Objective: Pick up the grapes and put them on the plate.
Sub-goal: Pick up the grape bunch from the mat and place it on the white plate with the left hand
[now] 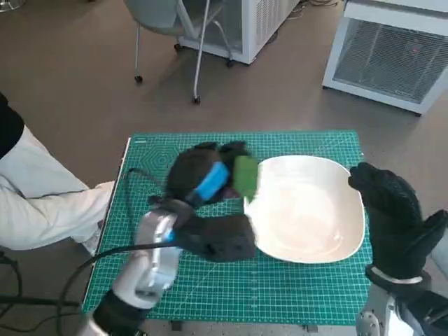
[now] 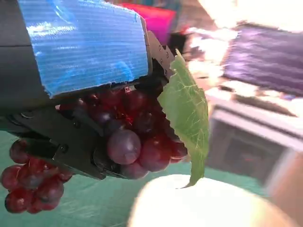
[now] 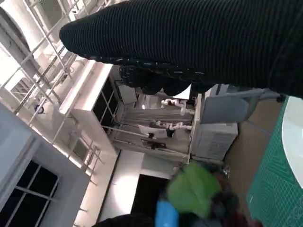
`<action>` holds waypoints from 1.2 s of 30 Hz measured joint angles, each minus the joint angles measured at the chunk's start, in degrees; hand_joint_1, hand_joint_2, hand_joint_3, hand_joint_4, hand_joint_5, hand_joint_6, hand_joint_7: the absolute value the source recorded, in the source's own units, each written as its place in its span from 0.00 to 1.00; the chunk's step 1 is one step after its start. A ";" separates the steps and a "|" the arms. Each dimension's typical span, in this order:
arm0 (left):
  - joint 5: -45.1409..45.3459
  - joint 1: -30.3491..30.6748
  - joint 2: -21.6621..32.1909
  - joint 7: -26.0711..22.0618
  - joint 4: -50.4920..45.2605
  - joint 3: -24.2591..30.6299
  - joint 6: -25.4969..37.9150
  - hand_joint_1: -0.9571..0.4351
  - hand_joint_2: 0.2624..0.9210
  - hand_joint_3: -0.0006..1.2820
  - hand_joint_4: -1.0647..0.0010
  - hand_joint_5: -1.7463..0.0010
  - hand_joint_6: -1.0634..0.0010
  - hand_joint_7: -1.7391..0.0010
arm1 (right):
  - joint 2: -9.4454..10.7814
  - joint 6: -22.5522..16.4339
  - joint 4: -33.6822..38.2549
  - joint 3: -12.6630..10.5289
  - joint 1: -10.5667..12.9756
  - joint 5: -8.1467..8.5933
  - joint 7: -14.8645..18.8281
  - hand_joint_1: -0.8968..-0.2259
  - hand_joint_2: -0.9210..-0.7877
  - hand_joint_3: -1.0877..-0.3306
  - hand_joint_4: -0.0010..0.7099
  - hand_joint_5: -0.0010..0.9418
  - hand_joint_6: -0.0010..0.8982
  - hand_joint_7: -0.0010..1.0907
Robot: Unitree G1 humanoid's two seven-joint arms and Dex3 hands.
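My left hand (image 1: 203, 178) grips a bunch of dark red grapes (image 2: 132, 137) with a green leaf (image 1: 246, 175) and holds it above the green mat, next to the left rim of the white plate (image 1: 308, 210). In the left wrist view the grapes sit between the black fingers (image 2: 71, 146), the leaf (image 2: 187, 127) hangs over the plate's pale rim (image 2: 189, 203), and a smaller cluster (image 2: 28, 182) dangles below the hand. My right hand (image 1: 392, 210) hovers at the plate's right edge, holding nothing, its fingers slightly spread. The right wrist view shows the leaf (image 3: 191, 189) blurred.
The green cutting mat (image 1: 280, 294) covers the small table. A person in white (image 1: 42, 196) sits at the left of the table. A chair (image 1: 175, 28) and white cabinets (image 1: 392, 49) stand on the floor beyond. A black cable (image 1: 91, 259) runs along my left forearm.
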 measured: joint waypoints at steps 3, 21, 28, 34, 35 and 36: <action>0.92 -2.53 -1.15 -0.07 0.56 -1.36 -0.98 0.69 0.99 0.05 0.37 0.23 0.33 0.47 | 0.00 0.01 -0.30 -0.02 0.29 0.03 -0.04 0.72 0.00 0.67 0.64 0.48 0.28 0.78; 0.15 -8.49 -7.48 -0.11 7.08 -4.11 -6.89 0.69 0.55 0.59 0.55 0.14 0.54 0.16 | -0.03 0.21 -2.67 -0.14 2.42 0.06 -0.76 0.72 0.00 0.66 0.64 0.49 0.27 0.79; -0.09 -8.72 -8.76 -0.18 8.54 -4.14 -6.89 0.69 0.55 0.63 0.61 0.09 0.60 0.11 | -0.02 0.42 -3.27 -0.13 3.12 0.10 -1.00 0.72 0.00 0.66 0.64 0.49 0.27 0.78; -0.10 -8.98 -8.85 -0.16 9.62 -4.20 -7.08 0.69 0.55 0.64 0.61 0.09 0.61 0.11 | 0.06 0.41 -3.28 -0.11 3.14 0.10 -1.21 0.72 0.00 0.66 0.64 0.49 0.27 0.78; -0.11 -9.00 -8.86 -0.16 9.86 -4.20 -7.13 0.69 0.55 0.63 0.60 0.10 0.59 0.11 | 0.09 0.41 -3.28 -0.10 3.14 0.09 -1.29 0.72 0.00 0.67 0.64 0.49 0.27 0.78; -0.10 -9.02 -8.88 -0.16 10.12 -4.21 -7.16 0.69 0.54 0.63 0.58 0.11 0.58 0.12 | 0.12 0.41 -3.28 -0.09 3.14 0.08 -1.37 0.72 0.00 0.67 0.64 0.49 0.27 0.78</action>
